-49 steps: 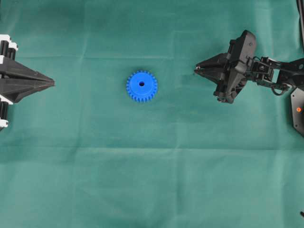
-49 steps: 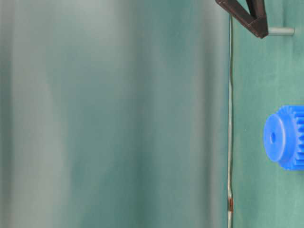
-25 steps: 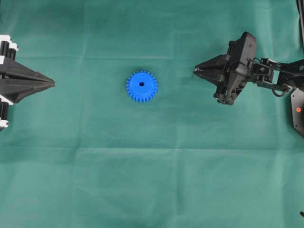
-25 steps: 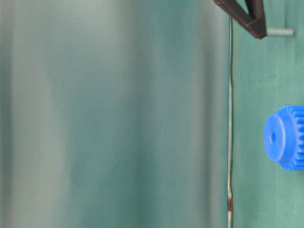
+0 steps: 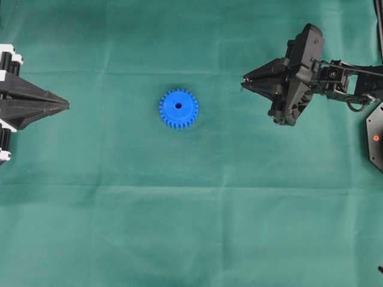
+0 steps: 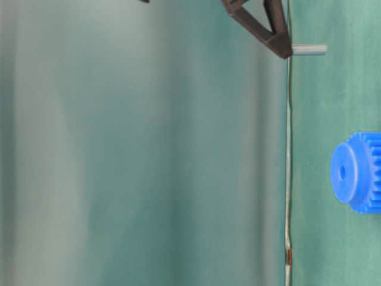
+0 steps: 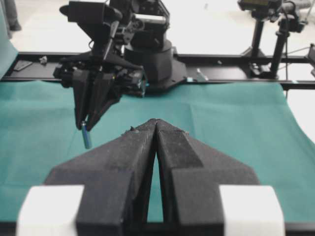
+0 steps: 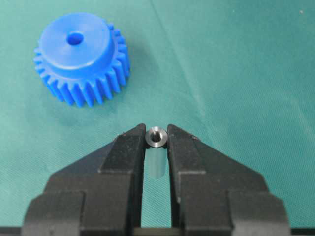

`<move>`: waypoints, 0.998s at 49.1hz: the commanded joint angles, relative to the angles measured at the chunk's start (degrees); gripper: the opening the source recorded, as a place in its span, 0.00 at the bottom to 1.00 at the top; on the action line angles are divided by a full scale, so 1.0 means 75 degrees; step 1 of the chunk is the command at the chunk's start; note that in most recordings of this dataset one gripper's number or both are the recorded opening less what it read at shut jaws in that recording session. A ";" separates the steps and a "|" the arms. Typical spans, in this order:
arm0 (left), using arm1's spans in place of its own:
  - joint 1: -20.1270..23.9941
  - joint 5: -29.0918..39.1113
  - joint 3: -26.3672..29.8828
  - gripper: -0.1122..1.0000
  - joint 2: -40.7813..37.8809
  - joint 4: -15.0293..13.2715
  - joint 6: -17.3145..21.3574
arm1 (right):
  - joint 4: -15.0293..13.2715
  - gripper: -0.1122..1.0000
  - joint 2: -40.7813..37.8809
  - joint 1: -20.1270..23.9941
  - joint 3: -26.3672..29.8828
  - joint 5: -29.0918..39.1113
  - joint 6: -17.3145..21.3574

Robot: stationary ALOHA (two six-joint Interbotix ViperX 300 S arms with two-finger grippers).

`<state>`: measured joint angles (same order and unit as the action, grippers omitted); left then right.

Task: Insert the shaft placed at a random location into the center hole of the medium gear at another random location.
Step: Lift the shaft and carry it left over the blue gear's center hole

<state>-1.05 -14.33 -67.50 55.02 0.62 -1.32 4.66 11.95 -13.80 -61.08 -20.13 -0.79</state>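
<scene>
I see my right gripper [image 8: 156, 139] clamped on the small silver metal shaft [image 8: 156, 136].
The bright blue toothed plastic gear [image 8: 81, 58] lies ahead-left of it, apart; my left gripper [image 7: 156, 128] is closed, empty.

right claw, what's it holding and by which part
The right claw holds the shaft, pinched at its top end between the fingertips; the rest hangs below. The left claw holds nothing.

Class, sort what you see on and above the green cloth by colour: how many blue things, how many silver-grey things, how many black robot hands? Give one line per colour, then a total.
Blue: 1, the medium gear
Silver-grey: 1, the shaft, gripped in the right hand
Black: 2, the right hand and the left hand
Total: 4
</scene>
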 commanded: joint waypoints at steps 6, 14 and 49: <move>0.0035 -0.0012 0.0164 0.10 -0.0059 0.0023 -0.0012 | -0.0012 0.22 0.0187 0.0023 0.0188 0.0094 -0.0012; 0.0070 0.0000 0.0164 0.10 -0.0059 0.0012 -0.0012 | -0.0012 0.22 0.0187 0.0035 0.0211 0.0094 -0.0012; 0.0082 0.0000 0.0164 0.10 -0.0059 0.0023 -0.0023 | 0.0117 0.22 -0.1324 0.0738 0.2074 -0.0047 0.0035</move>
<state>-0.62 -14.06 -67.50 55.02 0.70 -1.32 5.27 2.64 -8.88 -48.78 -20.04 -0.79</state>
